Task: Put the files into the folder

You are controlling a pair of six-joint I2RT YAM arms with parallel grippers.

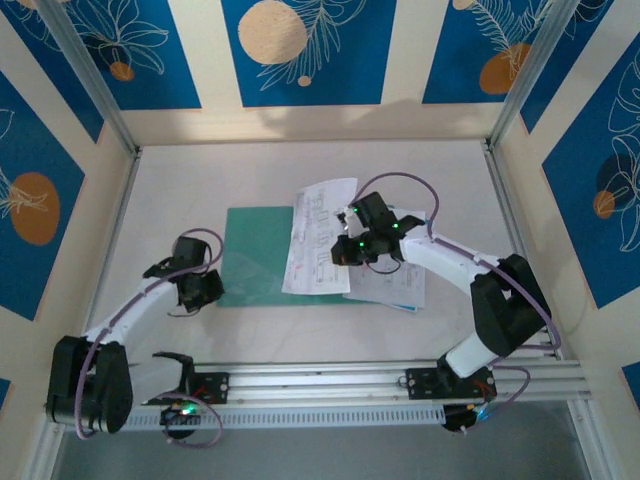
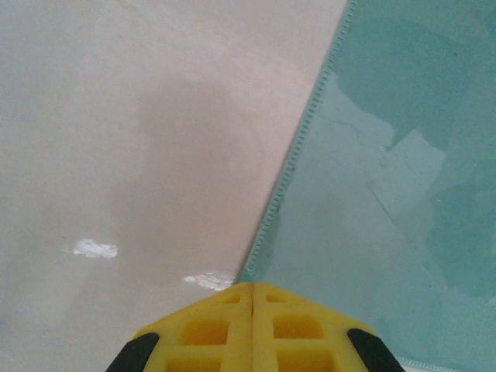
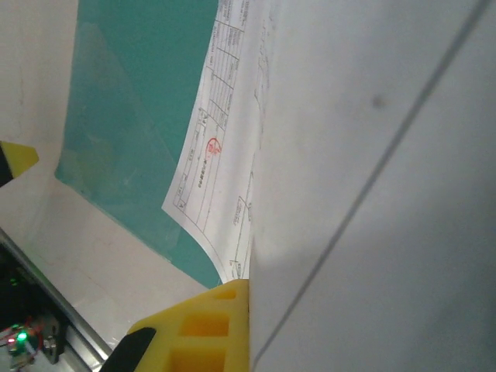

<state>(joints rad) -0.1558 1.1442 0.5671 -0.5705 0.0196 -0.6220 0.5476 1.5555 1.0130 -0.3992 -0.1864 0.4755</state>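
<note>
- The top external view looks down from high above and behind the robot. It is far enough back to take in the whole table (image 1: 200, 180) and the patterned walls (image 1: 300, 50).
- The left wrist view sits very close over the table, facing past its own yellow fingers (image 2: 205, 329) to a corner of the folder (image 2: 387, 194).
- The right wrist view is close and tilted, looking along the files (image 3: 225, 155) towards the folder.
- All three views share the folder.

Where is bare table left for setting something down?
Bare table runs along the back wall, beyond the folder and files; another strip lies between folder and front rail. Crowded: the centre, where the right gripper pinches the files.
</note>
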